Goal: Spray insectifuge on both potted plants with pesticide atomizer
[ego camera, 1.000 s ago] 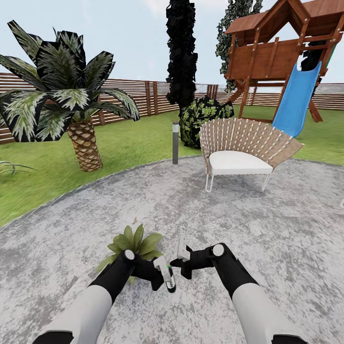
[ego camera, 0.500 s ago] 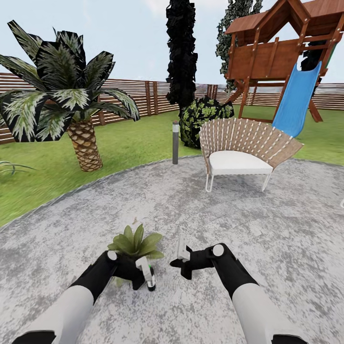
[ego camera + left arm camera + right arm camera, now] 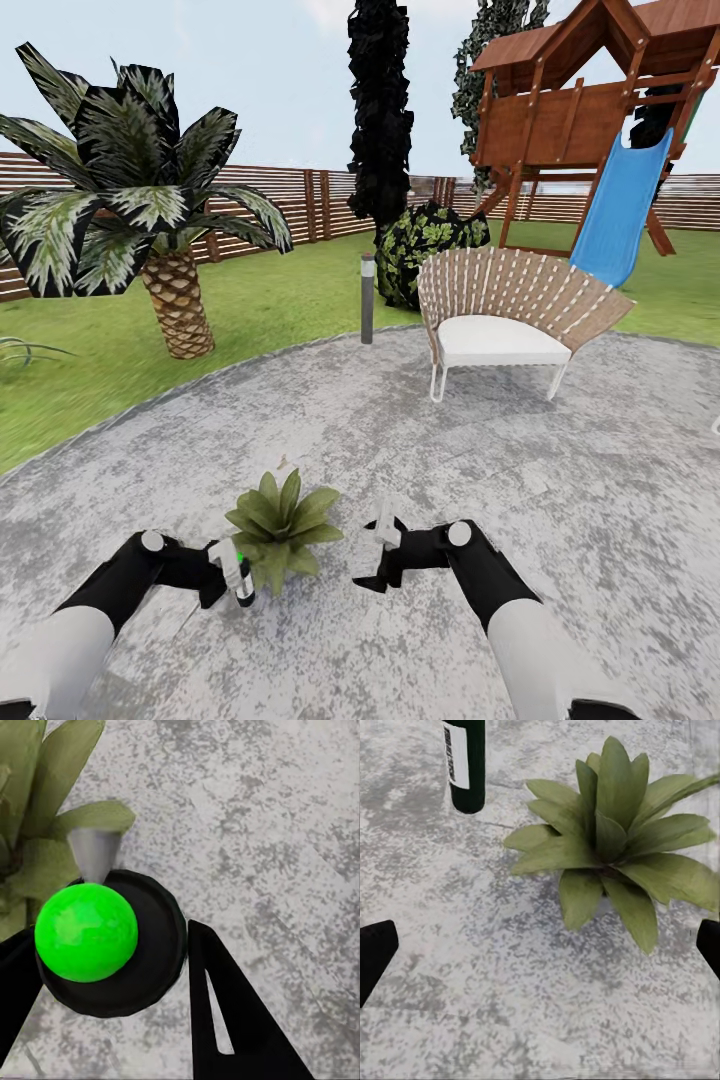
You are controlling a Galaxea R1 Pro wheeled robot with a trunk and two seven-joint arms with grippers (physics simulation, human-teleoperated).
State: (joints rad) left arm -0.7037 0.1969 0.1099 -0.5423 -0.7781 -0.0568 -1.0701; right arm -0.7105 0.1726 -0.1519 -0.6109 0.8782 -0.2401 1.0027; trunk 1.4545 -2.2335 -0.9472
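On the round stone patio [image 3: 560, 470] sits one potted plant [image 3: 281, 522], a low rosette of pointed green leaves. Just to its left my left gripper [image 3: 228, 570] is shut on the pesticide atomizer [image 3: 241, 585], a slim dark green bottle held upright. In the left wrist view the atomizer [image 3: 105, 937] shows from above, with a green cap, a black disc and a grey nozzle pointing at the plant's leaves [image 3: 45, 817]. To the plant's right, my right gripper [image 3: 378, 550] is open and holds nothing. Its wrist view faces the plant [image 3: 615, 847] and the bottle's labelled body [image 3: 465, 765].
A woven chair [image 3: 500, 320] with a white cushion stands at the patio's far side, beside a short bollard lamp [image 3: 367, 298]. A palm [image 3: 150, 200] grows on the lawn at the left. Behind are a dark bush [image 3: 430, 245], a wooden playhouse with a blue slide [image 3: 620, 210], and a slatted fence [image 3: 310, 205].
My left arm has swung left with the atomizer, from in front of the plant to its left side. The right gripper has dipped and turned slightly.
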